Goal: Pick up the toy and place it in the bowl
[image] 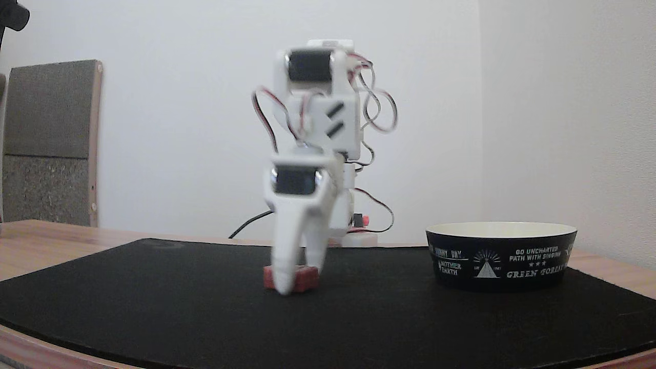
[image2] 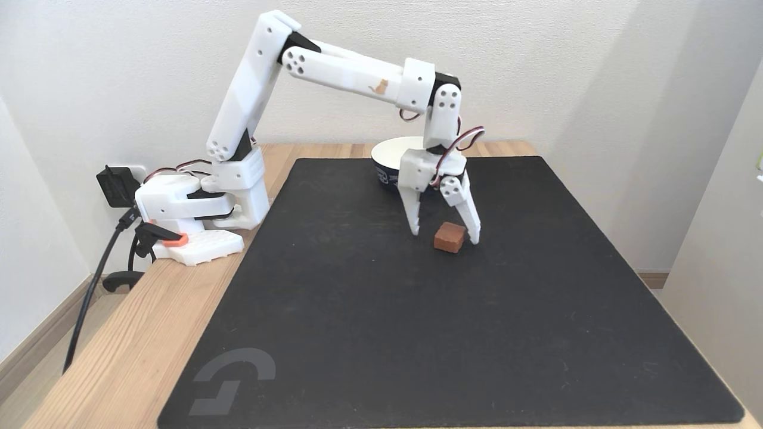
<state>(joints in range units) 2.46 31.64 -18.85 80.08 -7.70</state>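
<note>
On a black mat (image2: 417, 333) over a wooden table (image2: 119, 351): one red toy (image2: 449, 237), resting flat near the mat's middle. White gripper (image2: 445, 237) lowered over it, jaws spread, one finger on each side of the block; the right-hand finger in the raised fixed view stands just beside or touching it, the left-hand finger stands apart. Not clamped.

Bowl (image2: 393, 156): at the mat's far edge in the raised fixed view, partly behind the wrist, cream interior visible.

Low fixed view: toy (image: 305, 278) seen from table level, the near finger (image: 285, 266) covering its middle; gripper (image: 300, 282) blurred here, so jaw spacing cannot be read. Bowl (image: 501, 256) well to the right, black outside with white lettering and a pyramid emblem, cream rim.

Raised fixed view adds: full white arm (image2: 334, 68) and its base (image2: 191, 205) at the table's left edge, a grey logo (image2: 232, 381) on the mat's near corner, a black plug and cable (image2: 113, 196) at the wall.

Room: plain white walls; a grey panel (image: 48, 143) leans at left in the low fixed view.
</note>
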